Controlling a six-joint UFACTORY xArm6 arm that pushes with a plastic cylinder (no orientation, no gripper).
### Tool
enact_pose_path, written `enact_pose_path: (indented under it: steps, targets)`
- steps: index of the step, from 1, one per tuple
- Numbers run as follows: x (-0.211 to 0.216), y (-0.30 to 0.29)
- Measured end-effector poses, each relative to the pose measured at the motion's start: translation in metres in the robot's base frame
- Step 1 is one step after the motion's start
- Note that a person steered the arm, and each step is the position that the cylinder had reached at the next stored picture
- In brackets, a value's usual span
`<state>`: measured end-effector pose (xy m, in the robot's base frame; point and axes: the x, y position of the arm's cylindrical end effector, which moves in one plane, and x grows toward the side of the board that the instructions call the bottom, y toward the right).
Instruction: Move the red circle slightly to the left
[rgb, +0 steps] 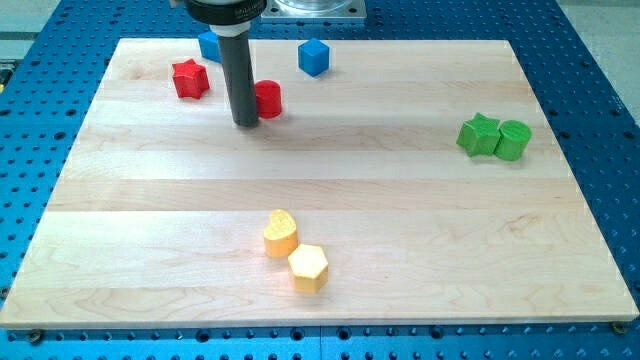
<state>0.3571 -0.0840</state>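
The red circle (269, 99) sits near the view's top, left of centre, on the wooden board (320, 190). My tip (245, 123) touches or nearly touches the circle's left side; the dark rod hides the circle's left edge. A red star (190, 79) lies further to the left of the rod.
A blue block (209, 45) sits behind the rod at the top, partly hidden. A blue cube (313, 57) is at top centre. A green star (479, 135) and a green cylinder (513, 140) touch at the right. A yellow heart (281, 233) and a yellow hexagon (308, 267) lie at bottom centre.
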Motion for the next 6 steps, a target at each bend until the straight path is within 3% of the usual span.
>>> enact_pose_path:
  steps: [1,2,3,4,5,6]
  targets:
    - [-0.020,0.037]
    - [-0.002,0.039]
    - [-0.006,0.082]
    - [-0.031,0.092]
    - [-0.039,0.045]
    - [-0.029,0.036]
